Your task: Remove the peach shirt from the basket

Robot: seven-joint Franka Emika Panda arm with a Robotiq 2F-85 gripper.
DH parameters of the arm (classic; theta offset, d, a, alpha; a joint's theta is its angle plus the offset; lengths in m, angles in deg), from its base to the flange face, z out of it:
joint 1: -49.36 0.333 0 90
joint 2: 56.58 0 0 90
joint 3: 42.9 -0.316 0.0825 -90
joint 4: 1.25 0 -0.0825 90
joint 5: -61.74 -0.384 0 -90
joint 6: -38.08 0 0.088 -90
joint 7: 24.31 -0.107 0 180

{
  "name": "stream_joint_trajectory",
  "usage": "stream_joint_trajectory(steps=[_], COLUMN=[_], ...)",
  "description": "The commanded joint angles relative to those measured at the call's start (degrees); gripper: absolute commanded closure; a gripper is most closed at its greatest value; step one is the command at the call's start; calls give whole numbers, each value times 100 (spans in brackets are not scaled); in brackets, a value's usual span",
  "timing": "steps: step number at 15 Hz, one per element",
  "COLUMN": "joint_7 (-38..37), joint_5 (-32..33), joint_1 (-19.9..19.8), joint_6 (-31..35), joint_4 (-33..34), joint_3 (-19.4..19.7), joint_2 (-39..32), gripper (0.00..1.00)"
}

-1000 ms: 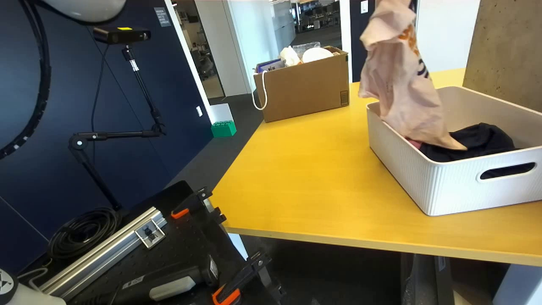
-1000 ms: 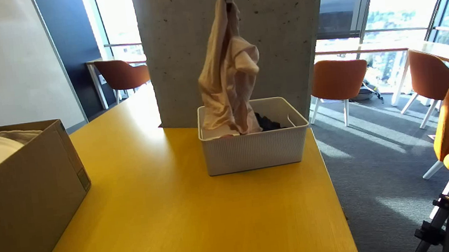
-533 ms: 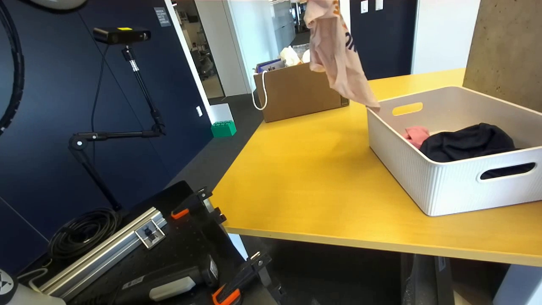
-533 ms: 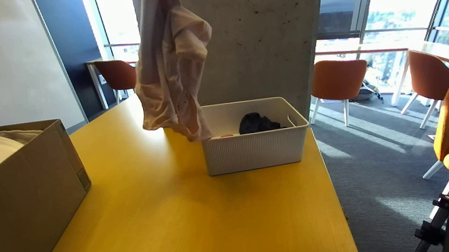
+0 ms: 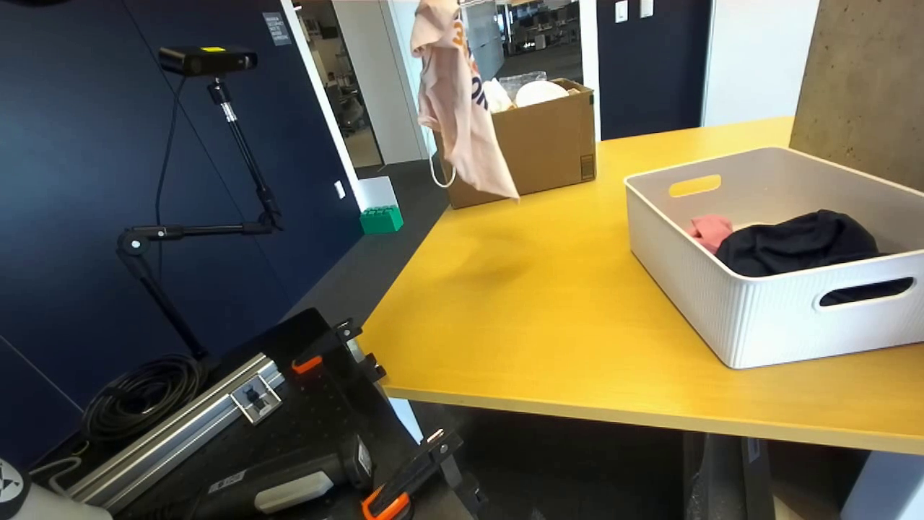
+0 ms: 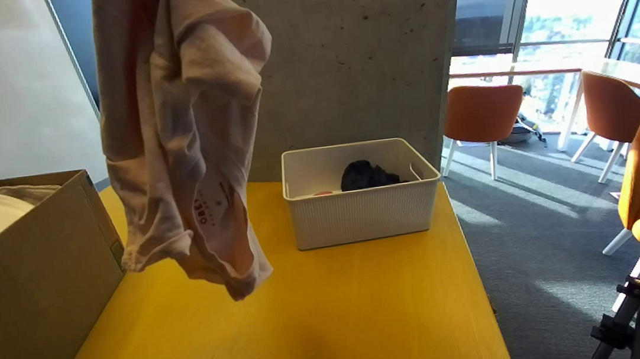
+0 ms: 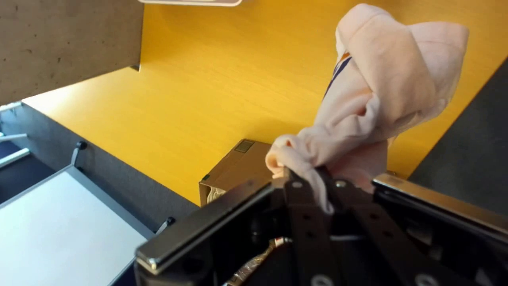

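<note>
Removal itself looks done. The gripper (image 7: 307,172) is clamped on a bunched fold of the peach shirt (image 5: 455,115), with a loose end trailing back over it. Rest of the shirt hangs below the gripper, over the table (image 5: 548,303), and no part of it is in the basket (image 5: 787,325). Basket is well apart from the gripper, off toward the concrete pillar (image 6: 357,80). The gripper is out of frame in both exterior views, so its height is hard to call; shirt's lowest corner looks off the table.

Left, my read: lower, lay the shirt down, let go. Task only says remove, so the drop spot is a guess.

Around: black cloth (image 5: 801,242) and a bit of pink cloth (image 5: 711,231) lie in the basket, well away from the gripper. In the way: cardboard box (image 5: 548,144) near the gripper, loaded up, round white dish (image 5: 541,92) showing above its edge. Shirt covers part of the box in an exterior view; can't tell whether they touch. Going straight down could drape cloth on it, so I'd shift toward the basket side before lowering.
</note>
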Motion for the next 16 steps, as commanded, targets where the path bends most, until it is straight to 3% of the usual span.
stream_joint_trajectory(steps=[1, 7, 12, 16], joint_7=[-941, -2345, -3493, -4309], joint_5=[117, -165, -548, -1135], joint_1=[203, 254, 3, -484], joint_6=[-832, -2304, -3042, -3376], joint_4=[-207, -282, -256, -251], joint_3=[-142, -437, -650, -834], joint_2=[340, 517, 520, 457], gripper=[98, 98, 98, 98])
